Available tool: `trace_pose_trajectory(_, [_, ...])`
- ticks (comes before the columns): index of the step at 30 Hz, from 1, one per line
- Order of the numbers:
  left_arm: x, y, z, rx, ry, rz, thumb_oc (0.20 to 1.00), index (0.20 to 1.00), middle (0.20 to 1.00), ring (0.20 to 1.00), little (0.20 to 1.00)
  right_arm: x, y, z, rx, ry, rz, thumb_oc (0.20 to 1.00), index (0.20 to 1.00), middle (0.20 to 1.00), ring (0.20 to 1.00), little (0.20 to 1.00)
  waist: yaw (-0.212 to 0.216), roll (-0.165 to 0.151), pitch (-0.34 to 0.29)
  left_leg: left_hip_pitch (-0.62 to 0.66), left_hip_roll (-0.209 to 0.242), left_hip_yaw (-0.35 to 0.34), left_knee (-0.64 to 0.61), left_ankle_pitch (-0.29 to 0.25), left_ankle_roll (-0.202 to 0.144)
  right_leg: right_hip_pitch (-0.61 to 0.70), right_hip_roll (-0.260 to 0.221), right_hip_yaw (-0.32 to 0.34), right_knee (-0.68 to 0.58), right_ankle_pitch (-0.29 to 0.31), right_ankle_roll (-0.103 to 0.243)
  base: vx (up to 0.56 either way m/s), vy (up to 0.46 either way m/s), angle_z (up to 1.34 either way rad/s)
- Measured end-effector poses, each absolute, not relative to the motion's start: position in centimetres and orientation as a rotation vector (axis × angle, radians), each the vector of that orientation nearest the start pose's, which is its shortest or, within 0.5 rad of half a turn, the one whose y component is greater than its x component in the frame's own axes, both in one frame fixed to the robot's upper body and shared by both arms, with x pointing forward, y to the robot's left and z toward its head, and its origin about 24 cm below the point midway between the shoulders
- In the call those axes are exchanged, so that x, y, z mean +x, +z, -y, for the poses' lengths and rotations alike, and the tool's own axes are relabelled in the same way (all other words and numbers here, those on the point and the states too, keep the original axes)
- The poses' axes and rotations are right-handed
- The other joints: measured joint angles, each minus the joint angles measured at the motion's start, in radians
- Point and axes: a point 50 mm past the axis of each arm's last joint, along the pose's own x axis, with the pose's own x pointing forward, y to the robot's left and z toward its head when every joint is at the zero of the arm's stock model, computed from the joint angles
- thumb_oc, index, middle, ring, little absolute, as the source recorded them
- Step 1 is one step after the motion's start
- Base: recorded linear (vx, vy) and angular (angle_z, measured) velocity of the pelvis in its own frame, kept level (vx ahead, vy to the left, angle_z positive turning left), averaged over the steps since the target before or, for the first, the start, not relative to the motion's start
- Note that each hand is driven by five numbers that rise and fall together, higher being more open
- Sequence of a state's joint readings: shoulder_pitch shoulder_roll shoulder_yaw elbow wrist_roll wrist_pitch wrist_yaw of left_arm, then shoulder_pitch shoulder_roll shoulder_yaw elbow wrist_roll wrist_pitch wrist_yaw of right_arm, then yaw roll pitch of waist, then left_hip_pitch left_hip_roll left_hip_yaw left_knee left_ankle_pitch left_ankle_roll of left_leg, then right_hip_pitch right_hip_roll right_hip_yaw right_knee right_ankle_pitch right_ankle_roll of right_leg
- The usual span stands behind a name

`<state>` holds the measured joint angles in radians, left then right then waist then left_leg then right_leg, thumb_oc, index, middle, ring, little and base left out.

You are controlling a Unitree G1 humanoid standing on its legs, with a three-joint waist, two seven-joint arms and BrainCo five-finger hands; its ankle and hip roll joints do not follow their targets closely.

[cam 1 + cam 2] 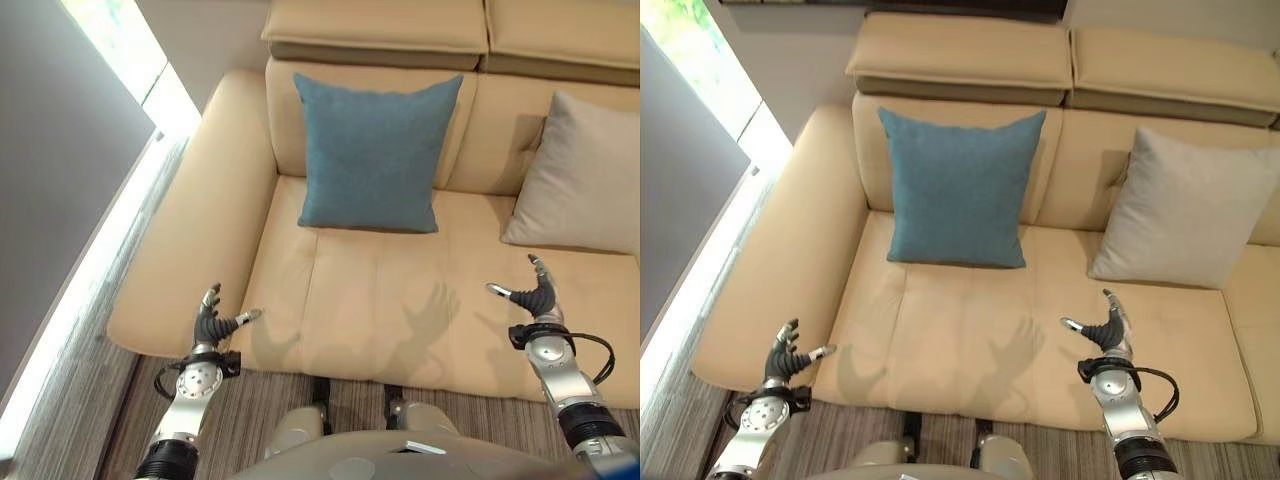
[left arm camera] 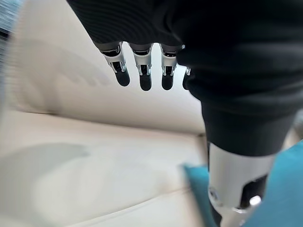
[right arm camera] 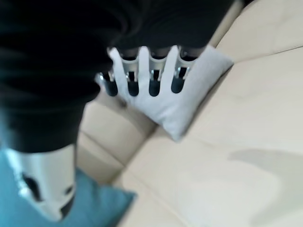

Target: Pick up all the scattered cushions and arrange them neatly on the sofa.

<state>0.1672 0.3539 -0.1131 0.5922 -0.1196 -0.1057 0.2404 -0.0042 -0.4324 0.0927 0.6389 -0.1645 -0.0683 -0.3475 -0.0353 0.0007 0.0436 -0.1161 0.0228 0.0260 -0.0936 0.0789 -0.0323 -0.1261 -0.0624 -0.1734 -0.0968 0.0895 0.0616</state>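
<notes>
Cream sofa (image 1: 380, 290) on striped carpet (image 1: 90, 400), teal cushion (image 1: 372, 150) and grey cushion (image 1: 585, 180) upright, left hand (image 1: 210, 325) and right hand (image 1: 538, 296) fingers spread, empty

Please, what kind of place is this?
Probably a living room at home: a beige sofa with a blue cushion and a grey cushion against its back, by a bright window.

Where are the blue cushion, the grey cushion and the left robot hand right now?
blue cushion (image 1: 372, 150), left eye view, middle of its front face.
grey cushion (image 1: 1175, 205), right eye view, middle of its front face.
left robot hand (image 1: 210, 325), left eye view, dark back of the hand.
</notes>
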Motion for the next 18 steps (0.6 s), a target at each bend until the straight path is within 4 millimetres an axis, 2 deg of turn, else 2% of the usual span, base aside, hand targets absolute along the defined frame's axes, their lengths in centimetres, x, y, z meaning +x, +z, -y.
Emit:
trace_pose_trajectory(3, [10.9, -13.1, -25.5, 0.409, 0.224, -0.917, 1.0, 1.0, 1.0, 1.0, 1.0, 17.3, -9.2, 28.3, -0.773, -0.201, -0.698, 1.0, 1.0, 1.0, 1.0, 1.0, 0.002, -0.001, -0.017, 0.042, 0.002, 0.017, 0.0, -0.009, 0.002, 0.034, 0.002, 0.012, 0.0, -0.004, -0.005, -0.03, -0.016, -0.12])
trace_pose_trajectory(4, [9.4, -13.7, -25.4, 0.406, 0.225, -0.974, 1.0, 1.0, 1.0, 1.0, 1.0, 16.4, -9.8, 28.3, -0.786, -0.181, -0.731, 1.0, 1.0, 1.0, 1.0, 1.0, 0.0, -0.002, -0.02, 0.046, 0.003, 0.018, -0.004, -0.013, 0.002, 0.033, 0.003, 0.014, 0.0, -0.005, -0.006, -0.02, -0.025, -0.15])
trace_pose_trajectory(5, [7.2, -15.1, -25.2, 0.428, 0.215, -1.096, 1.0, 1.0, 1.0, 1.0, 1.0, 14.7, -11.3, 28.3, -0.815, -0.141, -0.827, 1.0, 1.0, 1.0, 1.0, 1.0, 0.0, -0.003, -0.022, 0.051, 0.006, 0.021, -0.003, -0.013, 0.001, 0.041, 0.004, 0.015, 0.0, -0.004, -0.005, -0.01, -0.027, -0.08])
trace_pose_trajectory(7, [5.1, -16.0, -24.9, 0.423, 0.219, -1.218, 1.0, 1.0, 1.0, 1.0, 1.0, 12.6, -12.9, 27.6, -0.838, -0.065, -0.942, 1.0, 1.0, 1.0, 1.0, 1.0, 0.001, -0.005, -0.029, 0.07, 0.011, 0.021, -0.005, -0.019, 0.007, 0.059, 0.009, 0.015, 0.0, -0.008, -0.01, 0.0, -0.03, -0.04])
trace_pose_trajectory(8, [4.7, -16.1, -24.7, 0.419, 0.216, -1.232, 1.0, 1.0, 1.0, 1.0, 1.0, 12.0, -13.3, 27.4, -0.83, -0.057, -0.964, 1.0, 1.0, 1.0, 1.0, 1.0, 0.0, -0.005, -0.03, 0.075, 0.013, 0.021, -0.004, -0.02, 0.007, 0.064, 0.011, 0.016, 0.0, -0.008, -0.01, 0.0, -0.04, -0.03])
trace_pose_trajectory(9, [4.3, -16.3, -24.5, 0.419, 0.21, -1.246, 1.0, 1.0, 1.0, 1.0, 1.0, 10.5, -14.0, 27.2, -0.818, -0.049, -1.018, 1.0, 1.0, 1.0, 1.0, 1.0, 0.003, -0.006, -0.033, 0.083, 0.017, 0.021, -0.004, -0.02, 0.007, 0.072, 0.014, 0.018, 0.0, -0.009, -0.011, 0.0, -0.048, 0.01])
trace_pose_trajectory(11, [4.3, -16.3, -24.4, 0.438, 0.192, -1.248, 1.0, 1.0, 1.0, 1.0, 1.0, 8.9, -14.8, 26.6, -0.8, -0.03, -1.09, 1.0, 1.0, 1.0, 1.0, 1.0, 0.025, -0.003, -0.047, 0.103, 0.022, 0.022, -0.004, -0.024, 0.005, 0.087, 0.021, 0.019, 0.0, -0.012, -0.017, -0.02, -0.07, -0.03])
trace_pose_trajectory(18, [5.7, -16.2, -24.3, 0.453, 0.173, -1.215, 1.0, 1.0, 1.0, 1.0, 1.0, 8.6, -15.0, 26.4, -0.788, -0.024, -1.105, 1.0, 1.0, 1.0, 1.0, 1.0, 0.028, 0.007, -0.043, 0.107, 0.048, -0.001, -0.002, -0.019, 0.0, 0.12, 0.046, -0.009, 0.001, -0.022, -0.032, -0.08, -0.078, 0.16])
